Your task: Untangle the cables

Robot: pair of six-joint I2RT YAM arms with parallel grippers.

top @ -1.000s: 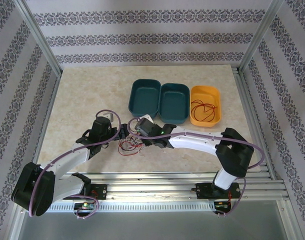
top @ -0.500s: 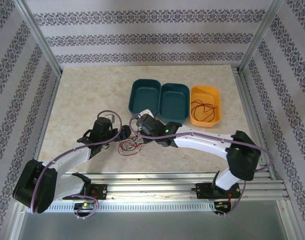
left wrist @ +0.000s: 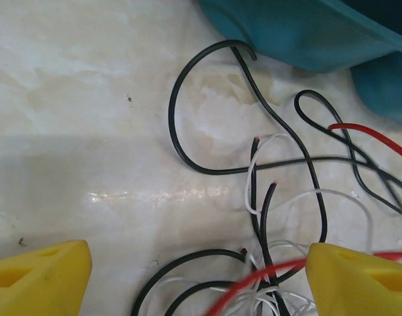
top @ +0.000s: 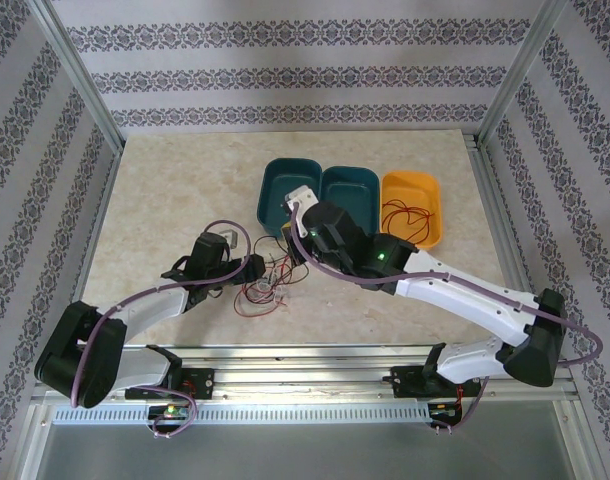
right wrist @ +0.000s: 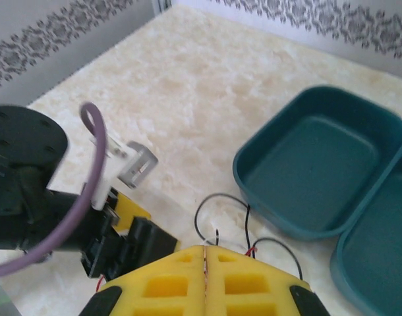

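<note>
Where left wrist view shows left fingers (left wrist: 36, 276) wide apart over cables (left wrist: 254, 171), right fingers (right wrist: 168, 283) pressed together, hold unclear.

No text, label, brand, number or sign is legible anywhere in these views.

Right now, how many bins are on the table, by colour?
Teal bins: 2 (left teal bin, right teal bin)
Orange bins: 1 (orange bin)
Total: 3
</note>
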